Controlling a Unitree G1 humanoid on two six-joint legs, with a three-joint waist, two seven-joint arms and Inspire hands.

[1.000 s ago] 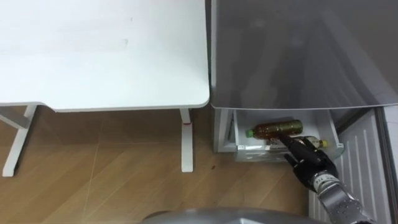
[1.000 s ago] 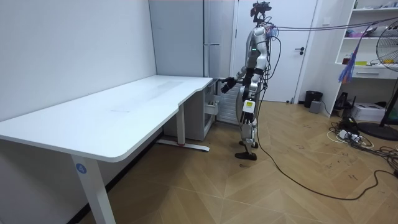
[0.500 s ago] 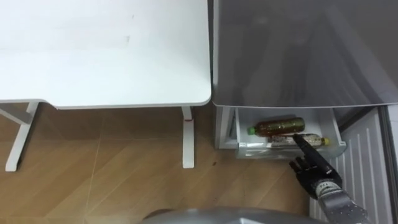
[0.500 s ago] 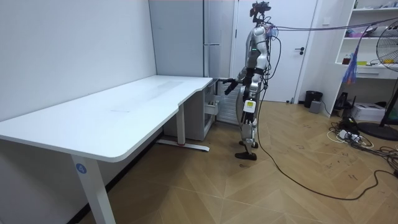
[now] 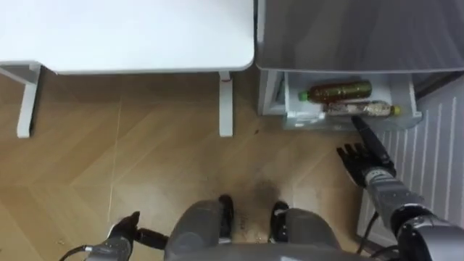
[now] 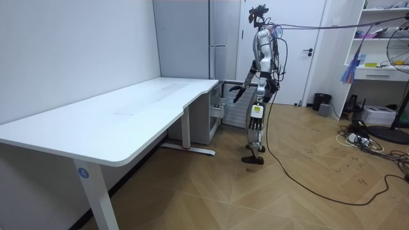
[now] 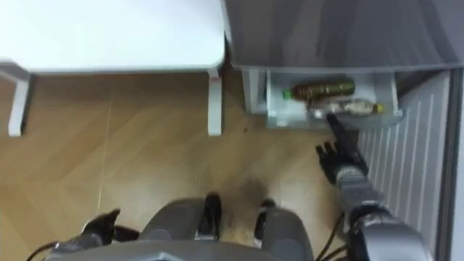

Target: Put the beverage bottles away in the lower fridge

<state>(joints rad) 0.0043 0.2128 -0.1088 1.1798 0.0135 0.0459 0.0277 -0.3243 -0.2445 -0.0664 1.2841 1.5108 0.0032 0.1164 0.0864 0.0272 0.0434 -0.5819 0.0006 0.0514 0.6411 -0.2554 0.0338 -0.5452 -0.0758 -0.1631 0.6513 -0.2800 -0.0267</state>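
Observation:
The fridge's lower drawer [image 5: 291,109] is pulled out. Two drinks lie in it on their sides: a brown bottle with a green cap [image 5: 339,91], and in front of it a paler bottle with a yellow cap [image 5: 366,109]. My right hand [image 5: 365,154] hovers just in front of the drawer's front edge, open, fingers straight and pointing at the bottles, holding nothing. My left hand [image 5: 129,230] hangs low at my left side, relaxed and holding nothing. In the room view I stand upright facing the fridge [image 6: 220,38], right hand [image 6: 238,94] stretched forward.
The fridge's grey top [image 5: 362,32] overhangs the drawer. Its white ribbed open door [image 5: 435,152] stands close on my right. A white desk [image 5: 130,29] with a leg [image 5: 226,101] borders the fridge on the left. Wooden floor lies under me.
My right hand has drawn back out of the drawer and left the yellow-capped bottle lying there. I have leaned slightly further forward and my view has tipped down towards the floor.

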